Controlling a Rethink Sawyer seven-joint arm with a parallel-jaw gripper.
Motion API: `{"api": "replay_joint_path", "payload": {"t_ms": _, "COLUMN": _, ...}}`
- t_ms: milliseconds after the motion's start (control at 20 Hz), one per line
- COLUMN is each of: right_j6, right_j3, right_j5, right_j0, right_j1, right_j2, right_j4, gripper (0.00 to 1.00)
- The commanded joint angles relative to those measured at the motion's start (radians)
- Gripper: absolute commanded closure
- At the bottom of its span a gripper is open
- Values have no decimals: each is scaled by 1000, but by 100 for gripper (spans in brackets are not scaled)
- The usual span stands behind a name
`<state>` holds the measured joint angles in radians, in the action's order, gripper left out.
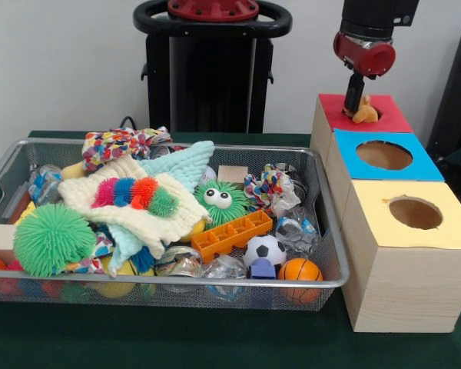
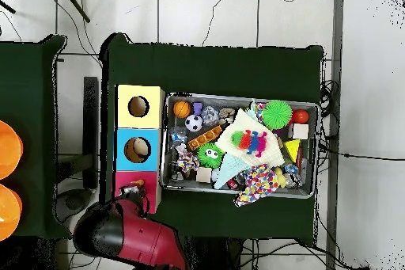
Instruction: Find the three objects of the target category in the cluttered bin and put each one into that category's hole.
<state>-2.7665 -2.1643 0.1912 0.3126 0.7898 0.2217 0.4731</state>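
Note:
My gripper [image 1: 356, 106] hangs over the round hole [image 1: 378, 114] in the red top of the far wooden box [image 1: 384, 123]. It is shut on a small tan-orange soft toy [image 1: 366, 114], held at the hole's edge just above the red top. The wire mesh bin [image 1: 215, 283] lies left of the boxes, full of mixed toys. No tiger-striped toy shows in it. In the overhead view the red arm [image 2: 134, 235] covers only the lower edge of the red box [image 2: 125, 180], and the bin [image 2: 237, 96] lies to its right.
A blue-topped box [image 1: 422, 165] and a yellow-topped box [image 1: 446, 231] stand in front of the red one. The bin holds a green puff ball [image 1: 50, 238], a cream cloth [image 1: 142, 219], an orange brick [image 1: 230, 234], a soccer ball [image 1: 265, 250] and a basketball-patterned ball [image 1: 300, 270].

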Motion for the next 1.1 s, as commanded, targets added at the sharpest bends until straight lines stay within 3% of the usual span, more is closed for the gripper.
{"api": "replay_joint_path", "payload": {"t_ms": 50, "right_j6": -191, "right_j3": 9, "right_j5": -59, "right_j0": -11, "right_j1": -58, "right_j2": -100, "right_j4": 65, "gripper": 100}}
{"api": "replay_joint_path", "payload": {"t_ms": 1100, "right_j6": -194, "right_j3": 42, "right_j5": -115, "right_j0": -6, "right_j1": -120, "right_j2": -128, "right_j4": 105, "gripper": 100}}
